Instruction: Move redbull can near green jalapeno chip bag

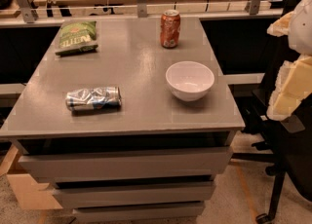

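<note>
The redbull can [93, 98], silver with blue patches and crinkled, lies on its side at the front left of the grey table [136, 57]. The green jalapeno chip bag [77, 37] lies flat at the table's back left corner, well apart from the can. My gripper [291, 74] shows as a pale cream and white shape at the right edge of the view. It is off the table's right side, raised, far from the can and holding nothing that I can see.
An orange-red soda can [170, 28] stands upright at the back centre. A white bowl [189, 80] sits at the right middle. Drawers [126, 164] are below the tabletop. A black chair [287, 159] stands at the right, and a railing [141, 4] runs behind the table.
</note>
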